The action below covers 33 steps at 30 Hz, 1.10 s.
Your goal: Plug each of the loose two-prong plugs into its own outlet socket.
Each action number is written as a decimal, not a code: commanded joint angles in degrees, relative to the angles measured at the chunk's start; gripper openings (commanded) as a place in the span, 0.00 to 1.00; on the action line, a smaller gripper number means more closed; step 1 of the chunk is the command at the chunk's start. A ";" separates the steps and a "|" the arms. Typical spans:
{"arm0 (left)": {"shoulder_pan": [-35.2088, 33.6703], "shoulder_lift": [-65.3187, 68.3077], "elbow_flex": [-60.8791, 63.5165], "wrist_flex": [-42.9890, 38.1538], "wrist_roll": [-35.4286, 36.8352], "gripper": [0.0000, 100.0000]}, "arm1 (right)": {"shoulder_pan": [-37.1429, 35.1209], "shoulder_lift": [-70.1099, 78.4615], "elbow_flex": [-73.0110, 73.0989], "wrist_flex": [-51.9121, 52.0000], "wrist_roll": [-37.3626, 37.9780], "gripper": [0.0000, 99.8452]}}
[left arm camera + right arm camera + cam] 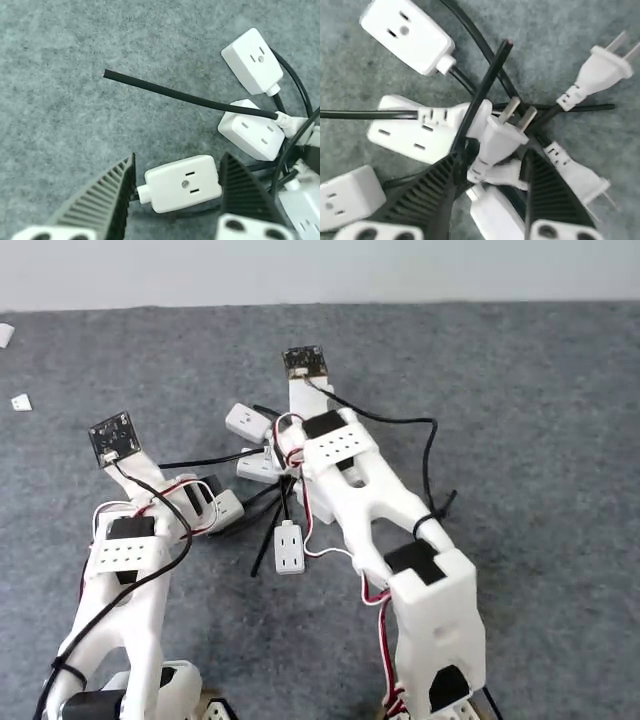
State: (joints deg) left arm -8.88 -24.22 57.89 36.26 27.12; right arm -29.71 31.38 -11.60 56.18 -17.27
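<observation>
The left gripper (179, 167) is sitting low over the grey table (60, 100). It is pinching a white socket (182, 185) end to end, with one finger (112, 192) meeting the cord end and the other touching the far end. The socket is lying flat with its slots facing up. Two spare sockets (251, 61) (247, 131) are lying near it. A black cord (170, 92) is stretching from a white plug lying over the nearer one across the table to a bare cut end.

The right gripper (491, 155) is part open around the rear part of a white two-prong plug (502, 132). The prongs are pointing away from the gripper. The plug is lying on a tangle of cords (470, 30), just beside a flat multi-slot socket (415, 132). Two loose plugs (600, 70) (575, 175) are lying on the table, both to the right of this plug.

In the high view both grippers are sitting close together around the tangle. A small socket block (288, 547) is lying a little apart, nearer the arms' bases.
</observation>
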 commanded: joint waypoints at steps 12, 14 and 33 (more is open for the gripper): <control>0.44 -1.67 -0.57 -1.67 -0.70 0.25 | -1.10 9.98 -16.44 5.76 -0.70 0.14; 0.44 -1.67 -0.48 -1.58 -0.70 0.25 | -0.75 11.03 -18.02 6.81 -0.70 0.05; 0.53 -1.67 -0.57 -1.67 -0.70 0.25 | 2.51 -9.27 -25.05 29.41 4.04 0.01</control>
State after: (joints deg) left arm -8.88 -24.22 57.89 36.26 27.12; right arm -29.19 31.74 -33.41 81.85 -15.43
